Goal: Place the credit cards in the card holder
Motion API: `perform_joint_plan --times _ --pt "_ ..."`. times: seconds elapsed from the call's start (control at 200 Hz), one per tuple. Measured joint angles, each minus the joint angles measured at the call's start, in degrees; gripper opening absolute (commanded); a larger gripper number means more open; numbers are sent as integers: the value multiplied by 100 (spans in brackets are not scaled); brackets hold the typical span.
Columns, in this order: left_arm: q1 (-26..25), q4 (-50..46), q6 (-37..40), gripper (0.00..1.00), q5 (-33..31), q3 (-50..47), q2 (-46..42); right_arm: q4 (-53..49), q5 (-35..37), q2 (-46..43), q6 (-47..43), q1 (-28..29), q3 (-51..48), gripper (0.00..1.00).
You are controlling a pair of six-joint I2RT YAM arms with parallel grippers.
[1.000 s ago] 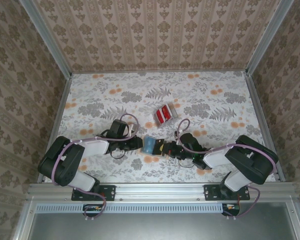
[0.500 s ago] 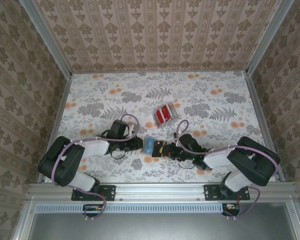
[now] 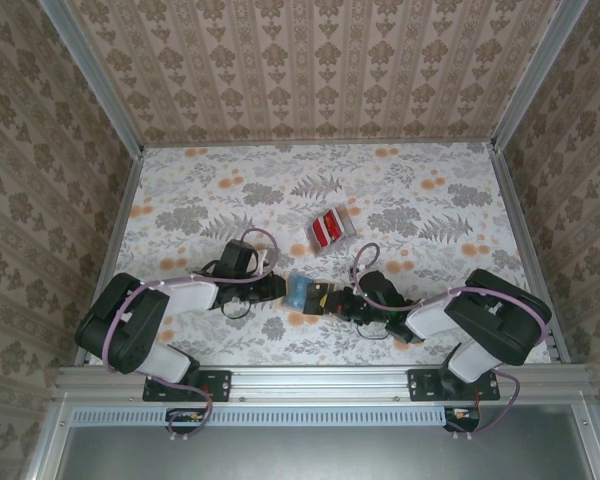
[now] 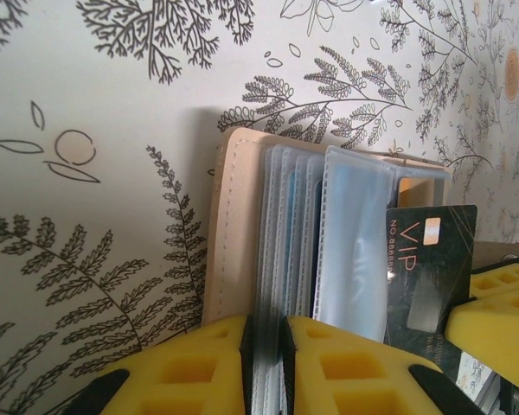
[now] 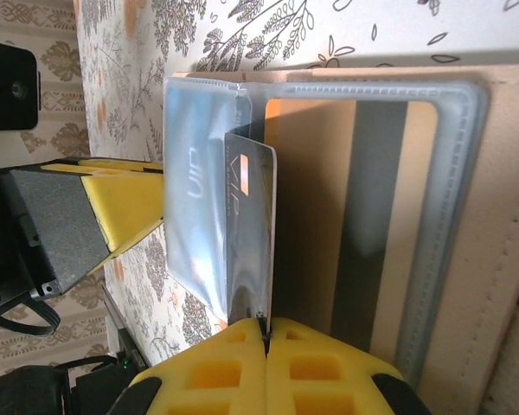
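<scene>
The card holder [image 3: 298,291] lies open between both arms near the table's front; its tan cover [image 4: 233,225] and several clear bluish sleeves [image 4: 355,242] show in the left wrist view. My left gripper [image 4: 265,324] is shut on a bunch of those sleeves. My right gripper [image 5: 264,322] is shut on the edge of a dark credit card marked VIP [image 5: 249,233], held upright against a raised sleeve [image 5: 195,199] over the tan inside [image 5: 493,173]. That card [image 4: 426,285] touches the holder's right side. More credit cards, a red pile [image 3: 328,229], lie farther back.
The flowered tabletop [image 3: 430,200] is bordered by metal rails and patterned walls. Both arms [image 3: 180,295] [image 3: 430,310] lie low along the front edge. The left gripper's yellow finger [image 5: 125,207] is beside the raised sleeve in the right wrist view.
The right arm has edged slightly toward the card holder with the dark card. The left arm and the red pile have not moved.
</scene>
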Motion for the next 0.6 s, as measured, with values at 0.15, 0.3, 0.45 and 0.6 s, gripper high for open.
perform_joint_plan --times 0.15,0.3,0.45,0.6 --pt "0 -2 -4 19 0 0 0 -205 44 -232 -26 0 -33 0" --pt "0 0 -24 19 0 0 0 -326 39 -260 -39 0 -17 0" --pt "0 0 -44 19 0 0 0 -240 -2 -50 -33 0 4 0" --pt "-4 2 -48 19 0 0 0 28 -85 267 0 0 48 0"
